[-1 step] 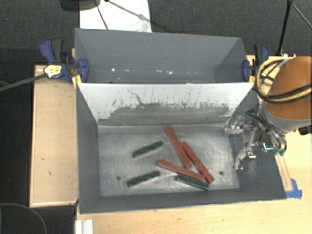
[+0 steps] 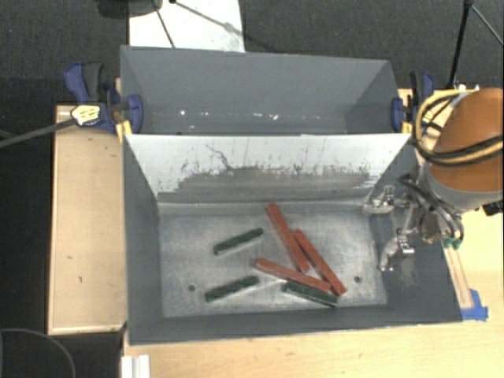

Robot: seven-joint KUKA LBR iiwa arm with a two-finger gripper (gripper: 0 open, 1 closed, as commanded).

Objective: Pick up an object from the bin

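- The gripper (image 2: 394, 252) hangs at the bin's right side, over the foot of the sloping right wall rather than over the flat floor. Whether its fingers are released or clenched I cannot tell. Nothing shows between them.
- Nearest to it, toward the view's left, a red stick (image 2: 319, 260) lies slanted, its lower end pointing toward the gripper but well apart from it.
- Just beyond, a second red stick (image 2: 291, 275) lies almost flat across the first, and a dark green stick (image 2: 309, 293) lies along its lower edge. These touch and overlap, so they probably prop one another; lifting one would likely shift the rest.
- Farther left, a third red stick (image 2: 280, 235) runs up toward the back wall, its lower end meeting the crossed pair.
- Farther still, two green sticks lie alone and flat on the floor: the upper green stick (image 2: 239, 241) and the lower green stick (image 2: 231, 289), each clear of its neighbours, so each looks the easier grasp.
- Farthest, the grey bin (image 2: 260, 164) rises in a scuffed back wall. No stick is lifted; the pick is not yet made.
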